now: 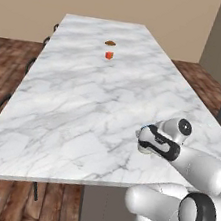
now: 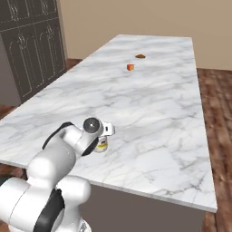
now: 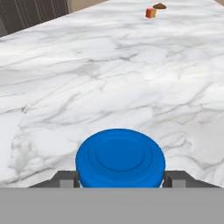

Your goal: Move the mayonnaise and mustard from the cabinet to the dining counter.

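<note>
Marble dining counter point(image 1: 82, 108) edge-near, mayonnaise point(image 3: 120, 158) clasped by wide end effector point(image 3: 120, 178).

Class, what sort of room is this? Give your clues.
Probably a kitchen or dining area: a long marble counter on a wood floor, dark panelled cupboards, and a blue-lidded jar between the fingers.

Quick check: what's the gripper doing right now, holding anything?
Gripper: closed around the mayonnaise, one finger on each side, low over the dining counter.
</note>
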### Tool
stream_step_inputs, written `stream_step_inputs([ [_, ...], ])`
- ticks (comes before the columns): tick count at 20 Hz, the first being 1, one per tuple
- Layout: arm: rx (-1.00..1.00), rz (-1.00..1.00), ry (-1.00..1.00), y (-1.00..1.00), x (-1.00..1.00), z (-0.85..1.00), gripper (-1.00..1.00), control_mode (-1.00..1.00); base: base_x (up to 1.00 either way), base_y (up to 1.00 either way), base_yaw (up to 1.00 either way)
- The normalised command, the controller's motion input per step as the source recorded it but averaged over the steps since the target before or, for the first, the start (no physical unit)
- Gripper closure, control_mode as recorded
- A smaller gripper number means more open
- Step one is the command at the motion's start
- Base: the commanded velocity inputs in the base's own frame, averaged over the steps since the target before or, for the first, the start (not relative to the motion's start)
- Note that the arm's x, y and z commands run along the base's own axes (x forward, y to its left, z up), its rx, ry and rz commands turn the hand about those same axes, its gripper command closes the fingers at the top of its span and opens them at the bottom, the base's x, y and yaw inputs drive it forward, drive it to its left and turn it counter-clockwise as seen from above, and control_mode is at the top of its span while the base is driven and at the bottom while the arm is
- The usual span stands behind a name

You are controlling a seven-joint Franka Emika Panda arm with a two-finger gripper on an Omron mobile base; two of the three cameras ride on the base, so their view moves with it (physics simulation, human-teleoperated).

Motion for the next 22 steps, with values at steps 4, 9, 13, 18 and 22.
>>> stream_step_inputs([
  [4,0.0,0.06,0.0,0.11,0.35,-0.26,1.0,-1.0,0.0,0.0,0.0],
  [9,0.0,0.05,0.0,0.08,0.25,-0.29,1.0,-1.0,0.0,0.0,0.0],
  [13,0.0,0.03,0.0,0.04,0.13,-0.36,1.0,-1.0,0.0,0.0,0.0],
  [18,0.0,0.04,0.0,0.07,0.01,-0.43,1.0,-1.0,0.0,0.0,0.0],
  [22,0.0,0.04,0.0,0.01,-0.13,-0.39,-1.0,-1.0,0.0,0.0,0.0],
])
